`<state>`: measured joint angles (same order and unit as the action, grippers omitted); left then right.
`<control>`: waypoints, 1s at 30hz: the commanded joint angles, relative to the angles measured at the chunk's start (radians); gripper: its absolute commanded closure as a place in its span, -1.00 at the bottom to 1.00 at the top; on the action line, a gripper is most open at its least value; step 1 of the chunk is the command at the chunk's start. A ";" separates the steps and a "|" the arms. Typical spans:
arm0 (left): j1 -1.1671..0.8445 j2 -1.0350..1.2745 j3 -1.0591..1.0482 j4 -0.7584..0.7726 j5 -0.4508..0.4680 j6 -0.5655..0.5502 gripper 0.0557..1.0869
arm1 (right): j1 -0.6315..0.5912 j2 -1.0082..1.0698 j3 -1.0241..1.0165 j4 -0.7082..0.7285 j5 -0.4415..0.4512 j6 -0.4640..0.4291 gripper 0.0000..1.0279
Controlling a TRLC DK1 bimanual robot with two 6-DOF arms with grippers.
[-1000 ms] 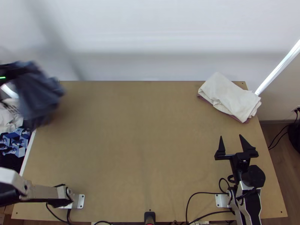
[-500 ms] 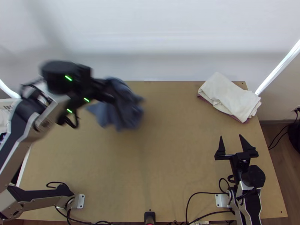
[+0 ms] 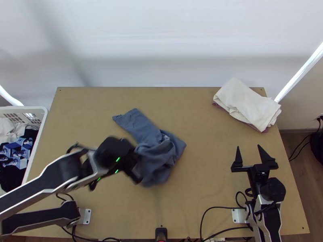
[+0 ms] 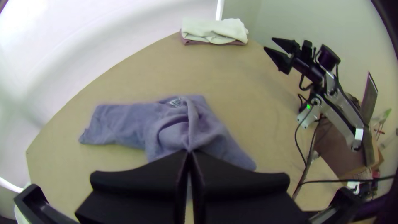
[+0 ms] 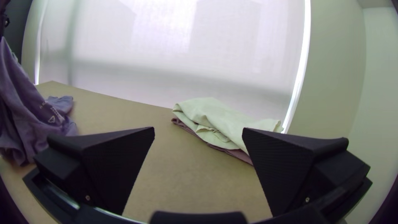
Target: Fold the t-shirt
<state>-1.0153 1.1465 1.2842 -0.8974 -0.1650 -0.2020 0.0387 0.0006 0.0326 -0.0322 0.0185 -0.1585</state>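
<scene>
From the top view, your left tool (image 3: 137,173) is over the left-middle part of the surface (image 3: 202,189), with the blue t-shirt (image 3: 155,147) by its tips. The t-shirt is all bunched up, and one long bit points toward the back left. I think your job now is to lay it down and spread it out. Go slow, or it may land in a lump. The white cloth (image 3: 246,103) sits folded at the back right, so keep the t-shirt away from it.

In the left wrist view, your left tool is pinched tight on the t-shirt, and creases run up from the pinch. A bit of print shows near the far edge. Try to find a corner there before you let go.

In the right wrist view, your right tool is wide apart with nothing in it. The t-shirt hangs down off to one side. Bring this tool over to take another edge, then pull both ways gently.
</scene>
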 commanded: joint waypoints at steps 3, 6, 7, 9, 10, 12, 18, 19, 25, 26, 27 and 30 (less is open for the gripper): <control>-0.031 -0.125 -0.121 -0.031 0.007 0.015 0.11 | -0.002 -0.002 -0.008 0.009 0.008 -0.004 -0.93; -0.023 -0.137 -0.129 -0.049 0.005 0.038 -0.62 | -0.002 -0.002 -0.008 0.009 0.008 -0.004 -0.93; -0.022 -0.142 -0.128 -0.051 0.004 0.039 -0.90 | -0.002 -0.002 -0.010 0.009 0.008 -0.004 -0.93; -0.003 -0.157 -0.123 -0.040 0.001 0.046 -0.92 | -0.002 -0.002 -0.008 0.009 0.008 -0.004 -0.93; 0.007 -0.165 -0.123 -0.032 0.002 0.049 -0.92 | -0.002 -0.002 -0.008 0.009 0.008 -0.004 -0.93; 0.043 -0.179 -0.121 0.002 -0.001 0.061 -0.92 | -0.003 -0.002 -0.008 0.009 0.008 -0.004 -0.93; 0.305 -0.171 -0.083 0.032 0.013 0.075 -0.92 | -0.002 -0.002 -0.008 0.009 0.008 -0.004 -0.93; 0.345 -0.162 -0.074 0.031 0.015 0.075 -0.92 | -0.002 -0.002 -0.008 0.009 0.008 -0.004 -0.93; 0.587 -0.137 -0.052 0.018 0.090 0.115 -0.92 | -0.003 -0.002 -0.008 0.009 0.008 -0.004 -0.93; 0.616 -0.131 -0.042 0.006 0.097 0.115 -0.92 | -0.003 -0.002 -0.008 0.009 0.008 -0.004 -0.93; 0.643 -0.125 -0.033 -0.009 0.110 0.113 -0.92 | -0.002 -0.002 -0.008 0.009 0.008 -0.004 -0.93; 0.715 -0.120 -0.009 -0.048 0.134 0.108 -0.92 | -0.002 -0.002 -0.008 0.009 0.008 -0.004 -0.93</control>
<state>-0.3477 1.0199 1.2312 -0.9176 -0.0547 -0.1036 0.0387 0.0006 0.0326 -0.0319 0.0185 -0.1585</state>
